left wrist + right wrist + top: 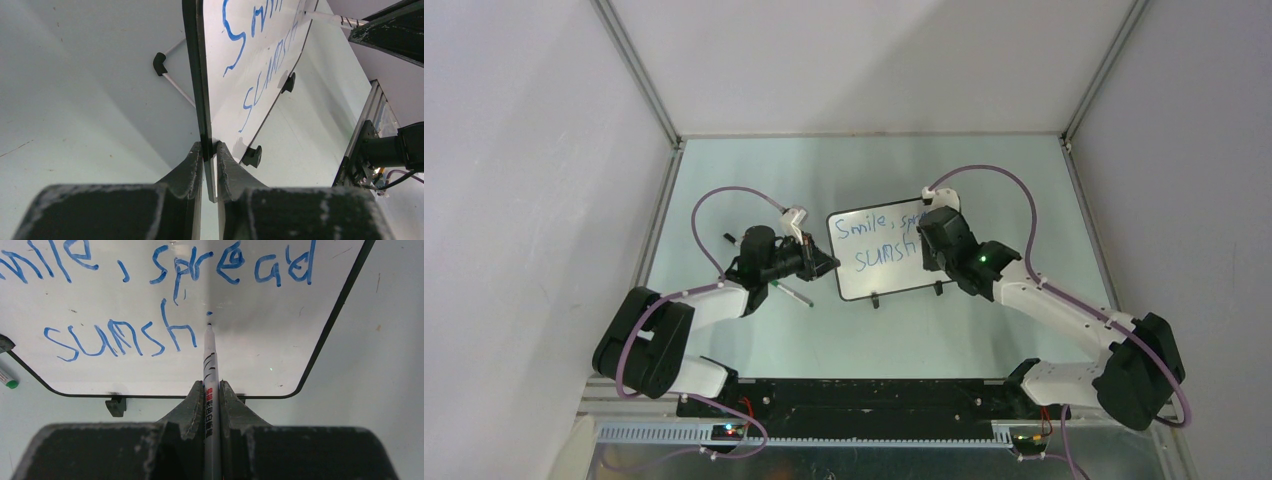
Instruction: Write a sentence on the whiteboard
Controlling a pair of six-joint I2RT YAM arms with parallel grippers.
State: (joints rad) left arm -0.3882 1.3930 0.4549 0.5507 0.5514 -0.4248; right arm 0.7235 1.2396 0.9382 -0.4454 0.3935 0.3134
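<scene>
The whiteboard (879, 282) leans well back on its black feet at the table's middle. On it the sentence (120, 340) reads "Smile, spread" with "sunsh" below, in blue. My left gripper (210, 146) is shut on the whiteboard's left edge (200, 90), one finger on each face. In my right gripper (212, 385), also shut, is a white marker (210, 357). The marker's tip rests at the board face just right of the "h", under a small blue dot. From above, the right gripper (931, 240) covers the ends of both lines.
A green-capped pen (796, 296) lies on the table under the left arm, its end also showing left of the board (7, 380). A small dark cap (728, 238) lies farther left. Enclosure walls and aluminium posts ring the table.
</scene>
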